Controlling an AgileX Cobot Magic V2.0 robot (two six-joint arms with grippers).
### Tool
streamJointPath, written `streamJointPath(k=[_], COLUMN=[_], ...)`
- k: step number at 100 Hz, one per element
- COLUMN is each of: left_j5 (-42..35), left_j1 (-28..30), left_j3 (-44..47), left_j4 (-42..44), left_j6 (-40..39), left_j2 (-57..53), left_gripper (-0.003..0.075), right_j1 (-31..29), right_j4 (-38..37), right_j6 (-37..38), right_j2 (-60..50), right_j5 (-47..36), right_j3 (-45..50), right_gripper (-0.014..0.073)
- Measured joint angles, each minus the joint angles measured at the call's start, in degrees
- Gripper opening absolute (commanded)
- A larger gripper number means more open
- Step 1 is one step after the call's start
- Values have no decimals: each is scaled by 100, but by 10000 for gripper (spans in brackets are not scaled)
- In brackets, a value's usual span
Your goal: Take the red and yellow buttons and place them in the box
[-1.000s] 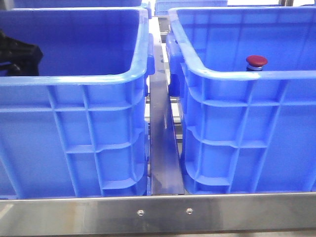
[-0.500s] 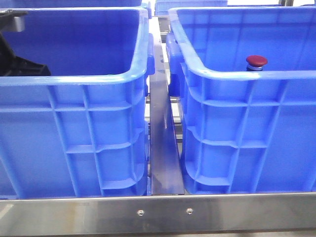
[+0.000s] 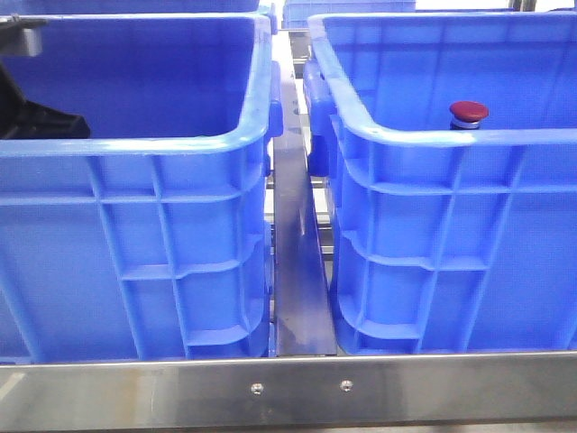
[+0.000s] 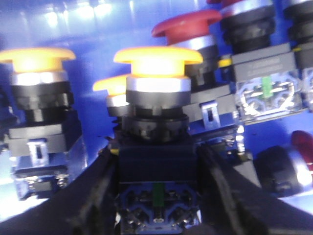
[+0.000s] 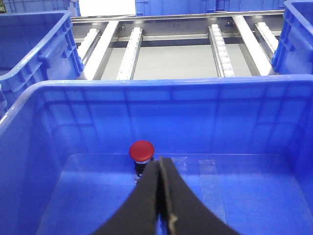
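Orange-yellow cap up top: the yellow button (image 4: pixel 157 56) stands upright in the left wrist view, mushroom head up, silvery collar under it, black contact block below, long axis vertical. The left gripper (image 4: pixel 157 196) has its black fingers (image 4: pixel 95 196) spread on either side of that block, right beside it, but I can't tell whether they actually touch or squeeze it. More buttons crowd around it, yellow caps to one side and behind, red caps further back, most upright too. No writing I can read; the grey label on a neighbouring block is too blurred, just a green stripe showing.

From the front, that arm is a dark shape down inside the left crate (image 3: pixel 135 144).

Over in the box (image 3: pixel 451 135) on the right, a single red button (image 3: pixel 469 112) stands upright on the floor, cap up. The right gripper (image 5: pixel 160 215) hangs over the box with its two fingers pressed together, nothing between them, the red button just past the tips.

Both crates sit on a metal frame with a steel rail (image 3: pixel 297 262) running between them. Behind the box are roller tracks (image 5: pixel 220 49) and more blue crates.
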Motion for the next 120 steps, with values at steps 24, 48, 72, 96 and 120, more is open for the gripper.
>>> streamJointPath(k=[24, 48, 72, 96, 120], left_j5=[172, 513, 576, 656, 738], left_j1=[0, -395, -1433, -2598, -3327], left_j3=[0, 0, 0, 0, 10], left_j4=[0, -9, -9, -9, 1], left_j6=[0, 14, 36, 36, 36], left_j2=[-677, -1723, -2643, -2994, -3000], left_gripper=[-19, -19, -19, -19, -19], right_j1=[0, 0, 0, 0, 0], right_j4=[0, 0, 0, 0, 0], right_j6=[0, 0, -6, -6, -6], right_j2=[0, 0, 0, 0, 0], right_j5=[0, 0, 4, 119, 285], right_j3=[0, 0, 0, 0, 0], right_gripper=[-67, -67, -67, -67, 141])
